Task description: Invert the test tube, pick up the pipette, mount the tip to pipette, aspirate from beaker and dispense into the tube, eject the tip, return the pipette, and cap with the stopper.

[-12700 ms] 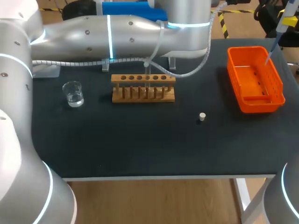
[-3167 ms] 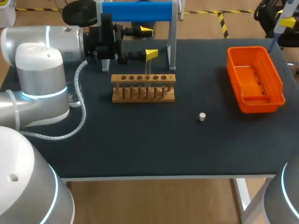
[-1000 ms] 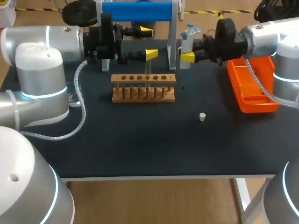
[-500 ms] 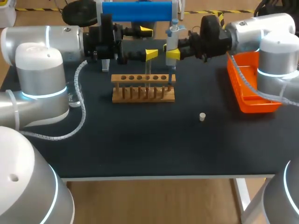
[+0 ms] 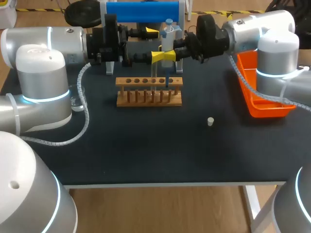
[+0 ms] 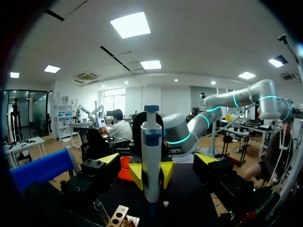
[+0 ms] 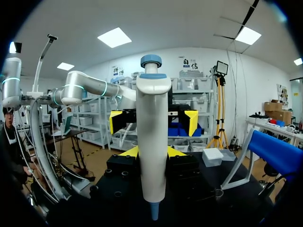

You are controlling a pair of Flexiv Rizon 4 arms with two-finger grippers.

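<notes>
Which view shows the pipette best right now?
The right wrist view: the pipette stands upright close to the camera, plunger to lower end. The left wrist view shows it smaller; the head view shows it smallest, from above.

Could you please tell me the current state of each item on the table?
Pipette: upright, held over the rack.
Right gripper: shut on the pipette.
Left gripper: open.
Test tube: standing in the rack, uncapped.
Stopper: loose on the table.
</notes>
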